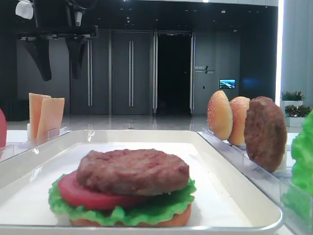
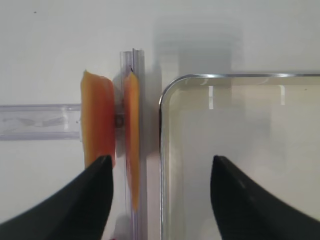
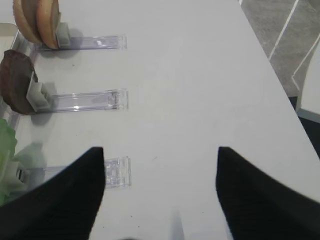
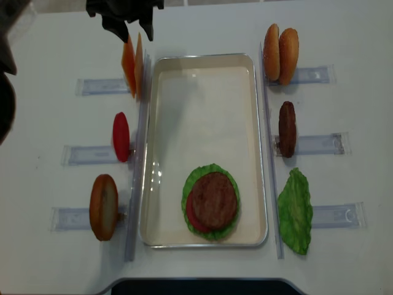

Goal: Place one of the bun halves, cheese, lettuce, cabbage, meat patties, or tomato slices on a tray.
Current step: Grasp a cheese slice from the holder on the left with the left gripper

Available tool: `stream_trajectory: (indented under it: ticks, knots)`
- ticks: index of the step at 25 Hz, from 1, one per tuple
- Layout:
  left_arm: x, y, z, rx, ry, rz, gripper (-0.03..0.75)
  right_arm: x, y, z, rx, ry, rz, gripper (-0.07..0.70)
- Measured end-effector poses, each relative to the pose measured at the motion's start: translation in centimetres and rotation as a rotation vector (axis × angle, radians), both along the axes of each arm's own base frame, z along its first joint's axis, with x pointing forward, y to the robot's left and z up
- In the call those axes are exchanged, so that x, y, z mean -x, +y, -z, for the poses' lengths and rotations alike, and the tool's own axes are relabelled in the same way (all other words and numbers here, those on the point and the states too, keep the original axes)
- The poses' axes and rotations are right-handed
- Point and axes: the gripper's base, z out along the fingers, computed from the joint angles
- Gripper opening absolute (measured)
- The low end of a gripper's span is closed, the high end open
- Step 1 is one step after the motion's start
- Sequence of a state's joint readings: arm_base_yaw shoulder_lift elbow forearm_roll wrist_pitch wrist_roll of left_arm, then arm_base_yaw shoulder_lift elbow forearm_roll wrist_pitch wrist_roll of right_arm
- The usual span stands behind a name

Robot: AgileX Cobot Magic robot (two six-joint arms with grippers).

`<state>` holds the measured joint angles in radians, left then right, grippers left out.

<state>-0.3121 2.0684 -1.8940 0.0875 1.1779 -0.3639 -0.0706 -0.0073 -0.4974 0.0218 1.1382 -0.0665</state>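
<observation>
The left gripper [image 4: 126, 24] hangs above the two cheese slices [image 4: 132, 64], which stand on edge in a clear rack [image 2: 40, 121] just beside the far left corner of the tray [image 4: 202, 60]. Its jaws are wide apart and hold nothing. The right gripper [image 3: 160, 192] is also wide open and empty, over the bare table [image 3: 200, 75]. On the tray a stack lies near the front: lettuce [image 4: 206, 175], a tomato slice [image 1: 73, 191] and a meat patty [image 4: 214, 200] on top. Two bun halves [image 4: 280, 54], another patty [image 4: 287, 129] and a lettuce leaf [image 4: 295, 212] stand right of the tray.
</observation>
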Motion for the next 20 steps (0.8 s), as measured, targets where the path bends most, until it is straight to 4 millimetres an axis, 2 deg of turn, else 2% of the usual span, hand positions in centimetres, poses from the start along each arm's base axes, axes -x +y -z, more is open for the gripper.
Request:
stream_trajectory:
  ticks: [8, 14, 20]
  knots:
    - [-0.3, 0.1, 0.4, -0.031, -0.013, -0.005, 0.471, 0.0, 0.0, 0.0, 0.0, 0.0, 0.0, 0.481]
    - [-1.1, -0.1, 2.9, -0.045, 0.03, -0.003, 0.471, 0.0, 0.0, 0.0, 0.0, 0.0, 0.0, 0.481]
    - [-1.6, -0.3, 4.3, -0.047, 0.04, 0.0, 0.471, 0.0, 0.0, 0.0, 0.0, 0.0, 0.0, 0.481]
